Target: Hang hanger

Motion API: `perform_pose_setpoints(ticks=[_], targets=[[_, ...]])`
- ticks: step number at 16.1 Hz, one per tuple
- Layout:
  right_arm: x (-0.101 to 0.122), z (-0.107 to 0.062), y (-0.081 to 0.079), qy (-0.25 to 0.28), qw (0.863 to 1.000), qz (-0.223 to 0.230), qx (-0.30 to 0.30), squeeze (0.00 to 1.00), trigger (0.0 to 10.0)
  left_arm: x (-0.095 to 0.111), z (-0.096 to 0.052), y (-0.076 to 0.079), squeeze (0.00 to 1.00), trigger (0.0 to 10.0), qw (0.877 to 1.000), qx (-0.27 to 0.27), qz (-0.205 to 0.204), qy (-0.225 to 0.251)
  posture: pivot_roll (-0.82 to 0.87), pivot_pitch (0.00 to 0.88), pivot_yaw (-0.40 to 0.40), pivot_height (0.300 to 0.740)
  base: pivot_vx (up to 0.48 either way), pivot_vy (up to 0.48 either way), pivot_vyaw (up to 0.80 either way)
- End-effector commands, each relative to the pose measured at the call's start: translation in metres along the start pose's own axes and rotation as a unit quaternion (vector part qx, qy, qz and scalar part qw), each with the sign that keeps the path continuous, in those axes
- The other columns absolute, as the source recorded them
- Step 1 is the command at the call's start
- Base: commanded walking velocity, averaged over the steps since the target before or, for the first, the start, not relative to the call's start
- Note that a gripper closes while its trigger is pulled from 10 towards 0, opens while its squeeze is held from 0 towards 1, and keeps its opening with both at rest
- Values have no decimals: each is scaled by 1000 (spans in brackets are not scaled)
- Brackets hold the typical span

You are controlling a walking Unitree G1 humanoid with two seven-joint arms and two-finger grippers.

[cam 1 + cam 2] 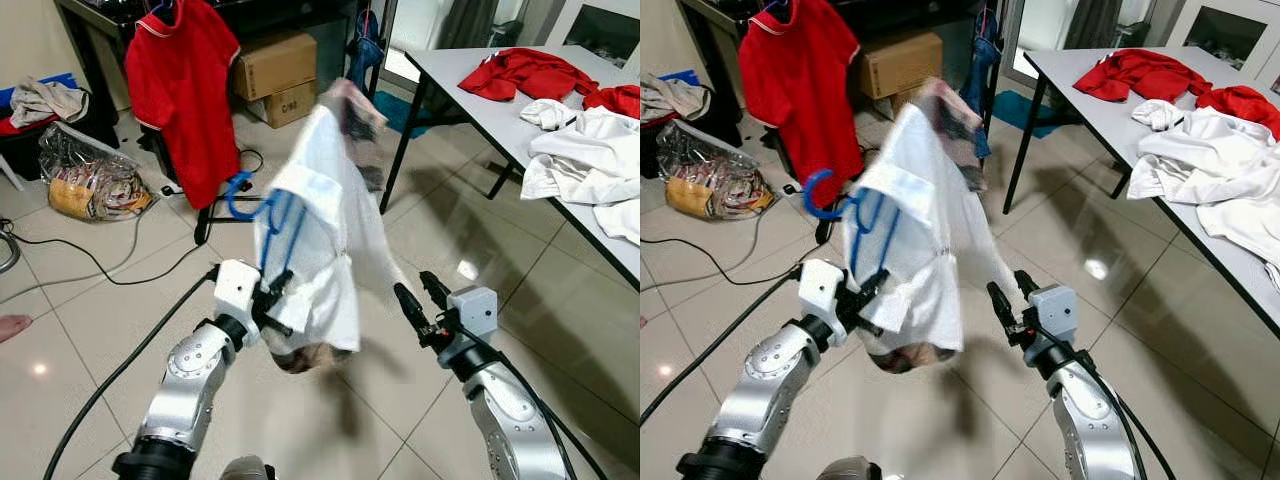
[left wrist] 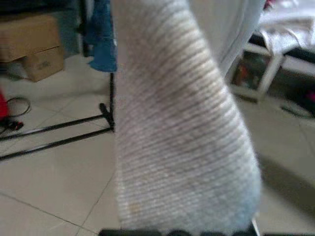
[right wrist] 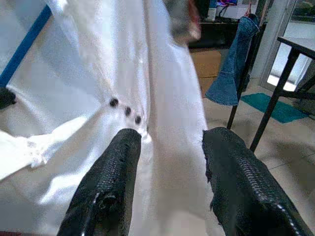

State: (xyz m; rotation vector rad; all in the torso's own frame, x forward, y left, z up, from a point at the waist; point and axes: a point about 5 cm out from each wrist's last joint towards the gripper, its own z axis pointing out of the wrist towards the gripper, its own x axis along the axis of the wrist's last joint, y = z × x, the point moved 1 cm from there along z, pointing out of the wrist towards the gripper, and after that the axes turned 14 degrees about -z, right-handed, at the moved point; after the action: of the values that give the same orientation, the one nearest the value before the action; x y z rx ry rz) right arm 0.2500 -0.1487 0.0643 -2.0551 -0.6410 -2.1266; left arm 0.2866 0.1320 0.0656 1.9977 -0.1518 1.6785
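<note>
Pale floor tiles (image 1: 90, 330) spread under the robot, with a long tabletop (image 1: 480, 100) of red and white clothes along the right and a dark clothes rack (image 1: 215, 205) at the far left, where a red shirt (image 1: 180, 90) already hangs.

Near the middle, the left gripper (image 1: 272, 300) is clamped on the lower part of a blue hanger (image 1: 265, 215) that carries a white shirt (image 1: 320, 230); the shirt droops over the gripper and blurs as if swinging, and in the left wrist view a pale ribbed fabric (image 2: 182, 137) covers the lens. The hanger's hook points up and to the left, held in the air well short of the rack. The right gripper (image 1: 420, 298) stands just beside the shirt's right edge with its fingers (image 3: 113, 182) apart and nothing between them, the shirt's button placket lying right ahead of them.

The step in hand looks like carrying the loaded hanger to the rack. To do it well, the robot should let the garment stop swaying, keep the hook upright and turned toward the rail, approach beside the red shirt, and lower the hook over the rail before letting go. The free gripper could steady the cloth so that it does not slide off.

Cardboard boxes (image 1: 275, 75) sit beyond the rack.
</note>
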Motion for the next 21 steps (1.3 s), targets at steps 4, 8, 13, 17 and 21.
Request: perform_pose_setpoints(ticks=[4,8,13,17,21], targets=[[1,-5,6,-3,1000,-5,-8,0,10000,5,-5,2,0,10000,998,33,-52,31,176,18,3,740,0,0,0],[3,-18,7,-6,1000,-14,-18,0,10000,-7,-23,9,0,10000,997,30,-64,6,167,31,19,740,0,0,0],[5,-28,6,-8,1000,-23,-12,0,10000,-8,-36,14,0,10000,996,27,-83,1,161,39,24,740,0,0,0],[11,-20,-5,6,999,-26,26,0,10000,6,-38,8,0,10000,993,81,-61,60,168,38,23,740,0,0,0],[16,-10,-5,19,998,-29,42,0,10000,0,-45,3,0,10000,988,115,-64,74,184,36,14,740,0,0,0]])
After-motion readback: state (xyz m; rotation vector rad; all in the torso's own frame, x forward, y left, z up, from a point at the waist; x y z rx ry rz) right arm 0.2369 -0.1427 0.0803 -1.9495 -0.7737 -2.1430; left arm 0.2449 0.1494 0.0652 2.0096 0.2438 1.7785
